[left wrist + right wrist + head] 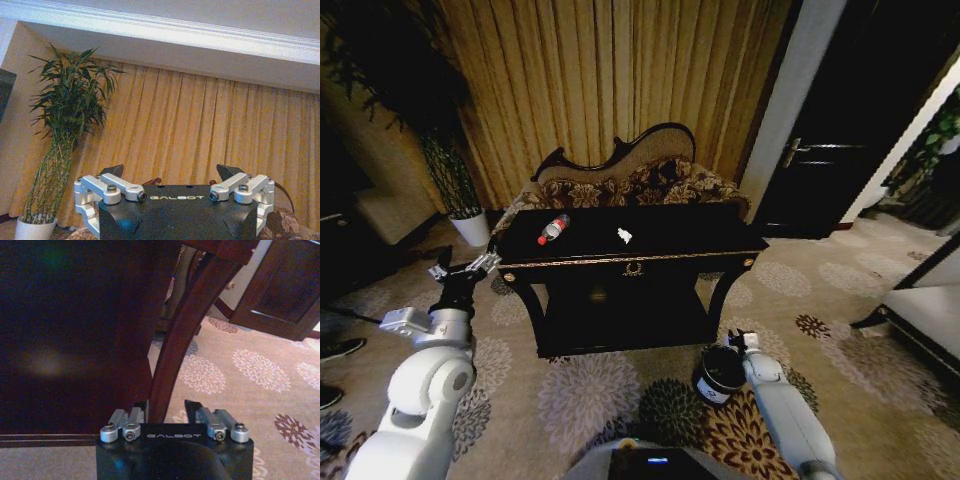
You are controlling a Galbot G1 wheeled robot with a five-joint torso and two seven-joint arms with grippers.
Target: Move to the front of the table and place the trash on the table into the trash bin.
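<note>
Two pieces of trash, a bottle and a paper scrap, lie on the desk; left pincer spread, raised at its left end as if to reach; right pincer spread beside the trash bin on the near right

The sofa stands behind the table; the table top hides its seat and legs, leaving the curved back visible. The bottle on the table top is too small for its label to be read. The white scrap near it is too small for its shape or material to be determined. The trash bin is partly covered on its right by the right gripper; whether that gripper touches the bin cannot be determined. In the left wrist view, the lower picture edge cuts off the plant pot.
</note>
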